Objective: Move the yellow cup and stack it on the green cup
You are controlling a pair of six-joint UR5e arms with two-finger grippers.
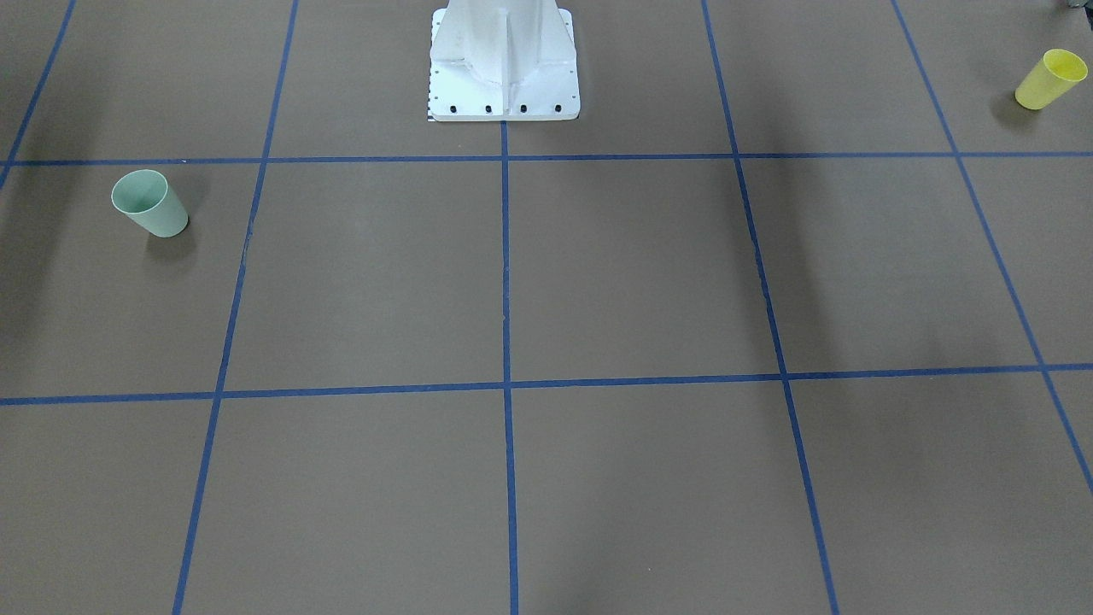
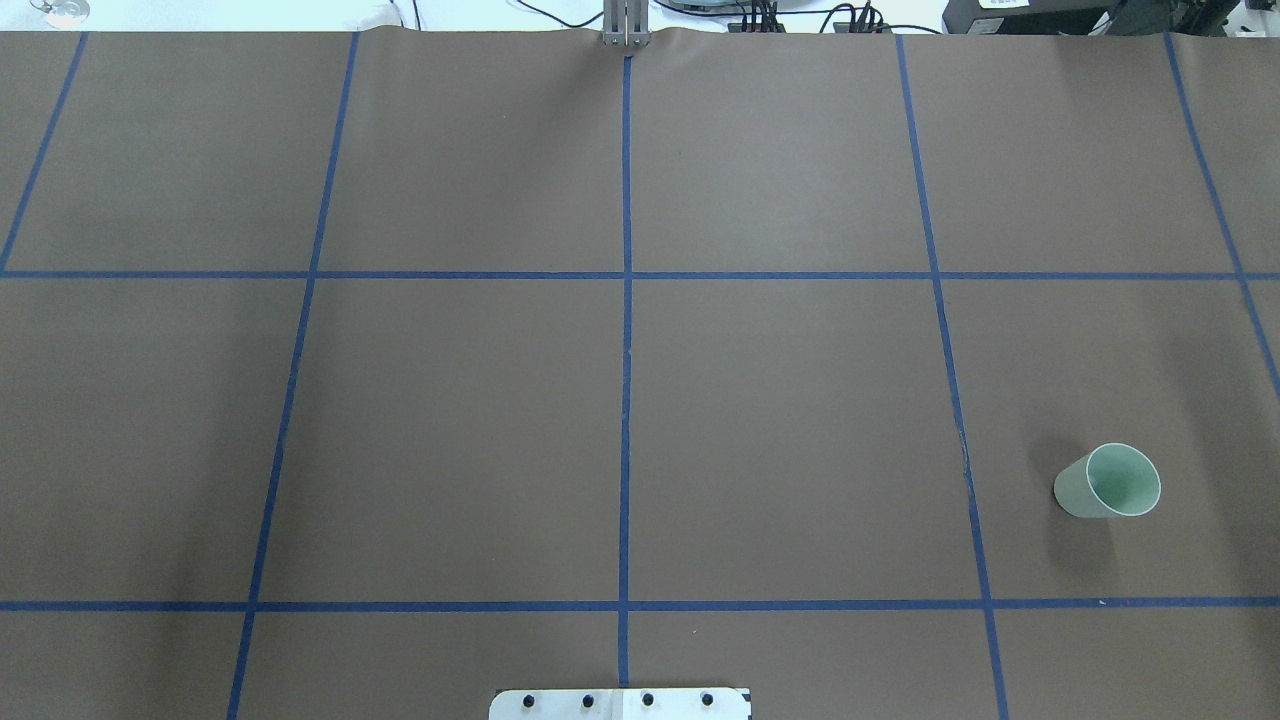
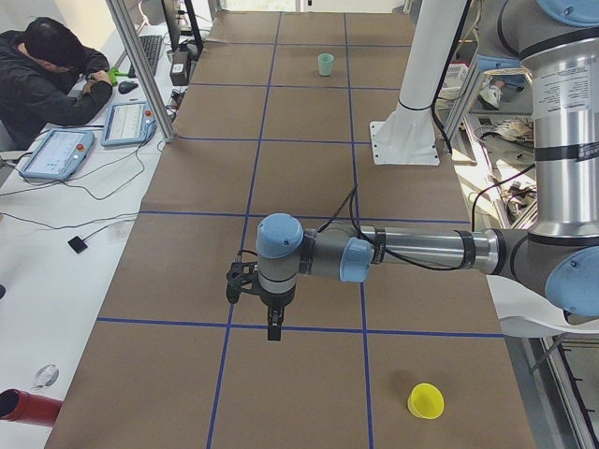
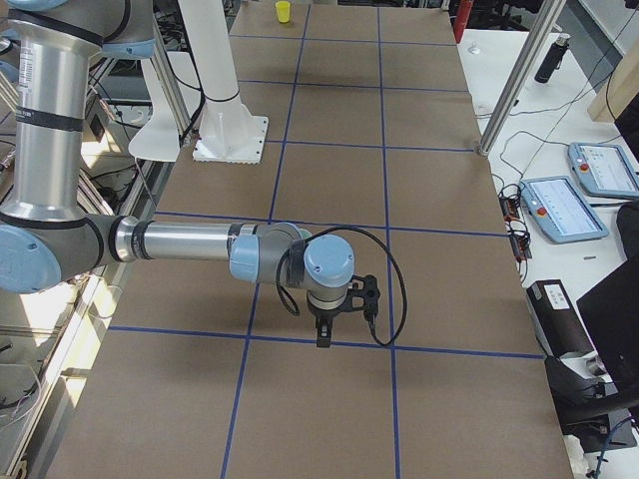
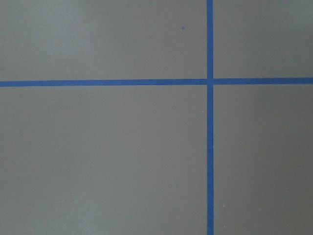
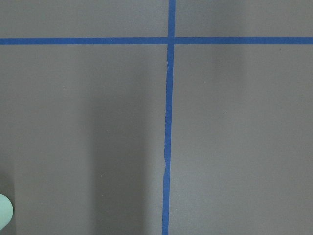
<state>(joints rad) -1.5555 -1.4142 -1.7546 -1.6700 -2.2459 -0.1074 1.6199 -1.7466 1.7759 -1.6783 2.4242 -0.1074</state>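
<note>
Brown table (image 2: 450, 420), gridded with blue tape (image 2: 626, 400). The yellow cup (image 1: 1050, 79) stands upright at my left end, well apart from my left gripper (image 3: 272, 329). The green cup (image 1: 150, 203) stands upright at my right end, well apart from my right gripper (image 4: 322, 337). I cannot tell whether either pair of jaws is released or clenched.

The brown table (image 1: 640, 273) is carrying a grid of blue tape (image 1: 505, 256) that is dividing it into large squares. A white base (image 1: 504, 77) is sitting at the robot's edge, astride the centre line. The green cup (image 1: 150, 203) is standing upright, mouth up, on the robot's right, inside a middle-row square and clear of the tape. The yellow cup (image 1: 1050, 79) is standing upright far out on the robot's left, in the row level with the base, well apart from the green cup.
</note>
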